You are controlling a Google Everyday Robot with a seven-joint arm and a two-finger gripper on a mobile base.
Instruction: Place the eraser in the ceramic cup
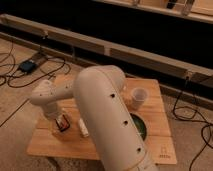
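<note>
Right at the hand (58, 118) lies the eraser (64, 124); its grip state I cannot tell.

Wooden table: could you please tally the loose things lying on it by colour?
Whitish or cream: 2, the plain round ceramic cup and the pale cream block.
Dark green: 1, the round plate, partly behind the white arm.
Black with orange-red: 1, the small flat eraser.
Total: 4 in view.
Not counted: the gripper, down at the eraser.
</note>
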